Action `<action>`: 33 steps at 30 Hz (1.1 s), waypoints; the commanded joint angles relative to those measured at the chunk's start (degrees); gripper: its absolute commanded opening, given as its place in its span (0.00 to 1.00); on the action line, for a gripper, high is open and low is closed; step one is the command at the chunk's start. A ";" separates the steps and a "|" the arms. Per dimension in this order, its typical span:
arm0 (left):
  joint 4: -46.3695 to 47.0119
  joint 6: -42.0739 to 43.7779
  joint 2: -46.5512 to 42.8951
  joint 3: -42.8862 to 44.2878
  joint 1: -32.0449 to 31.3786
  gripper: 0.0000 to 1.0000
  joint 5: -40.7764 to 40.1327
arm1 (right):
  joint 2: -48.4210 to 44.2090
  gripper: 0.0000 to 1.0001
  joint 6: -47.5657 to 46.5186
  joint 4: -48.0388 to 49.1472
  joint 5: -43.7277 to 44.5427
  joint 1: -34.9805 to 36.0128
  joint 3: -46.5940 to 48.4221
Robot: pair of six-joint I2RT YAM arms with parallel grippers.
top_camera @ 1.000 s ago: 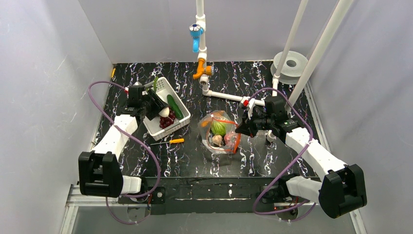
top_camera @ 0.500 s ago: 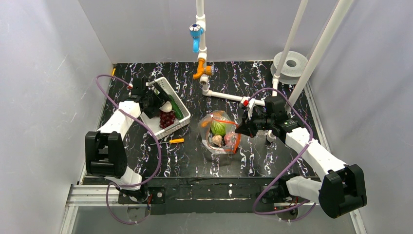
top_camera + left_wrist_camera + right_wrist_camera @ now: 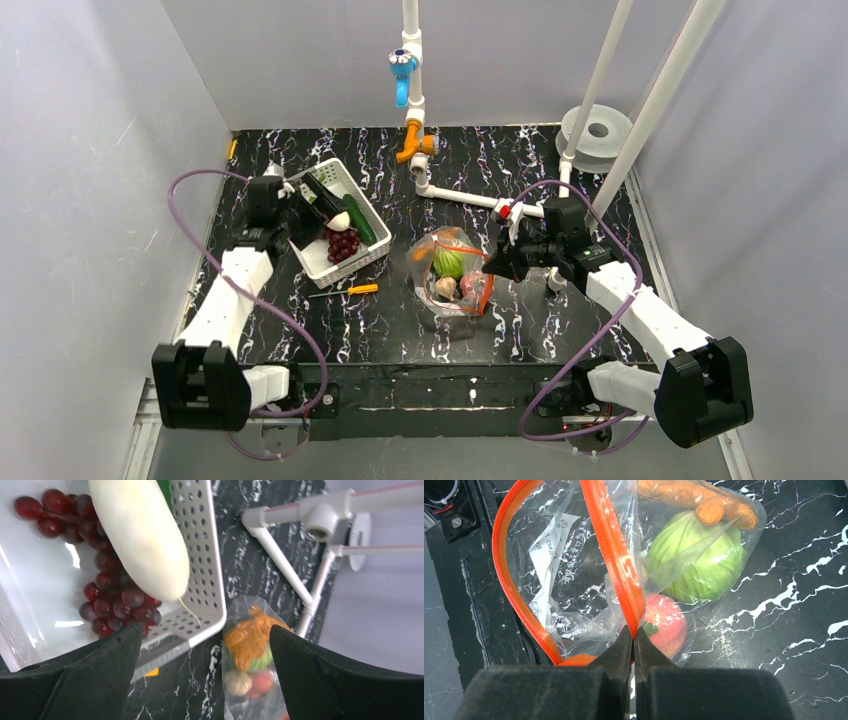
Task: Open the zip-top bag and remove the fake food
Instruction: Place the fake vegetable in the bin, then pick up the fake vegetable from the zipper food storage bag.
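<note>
At mid-table lies the bag (image 3: 452,272), crinkled and clear, its mouth turned toward the right arm. Its zip strip (image 3: 616,555) is parted into an open orange loop. Inside it sit a round green vegetable (image 3: 696,562), a peach (image 3: 666,625) close under the strip, an orange piece (image 3: 704,502) at the far end and a white printed label (image 3: 549,550). The left wrist view also shows a small tan piece (image 3: 236,681) in there, too blurred to name.

The right gripper (image 3: 633,632) has its jaws pressed together on the zip strip, pinching it at the near side of the loop, just beside the peach.

Left of the bag stands the white slotted basket (image 3: 372,250), set at an angle to the table's edges. It holds a dark red grape bunch (image 3: 107,590), a long white piece (image 3: 145,535) lying across the grapes, and a cucumber (image 3: 360,220) along the wall nearest the bag.

The left gripper (image 3: 205,680) hangs over the basket's left part, jaws wide apart with nothing between them (its camera looks past the basket's corner to the bag).

An orange-handled tool (image 3: 355,290) lies on the black marbled table (image 3: 560,330) in front of the basket, apart from the bag. White pipe (image 3: 465,197) runs across the table behind the bag.
</note>
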 commanded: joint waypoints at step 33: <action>13.23 -5.47 -18.31 -10.05 -41.52 0.99 7.82 | -0.24 0.01 -0.19 1.36 -2.95 -0.27 -0.44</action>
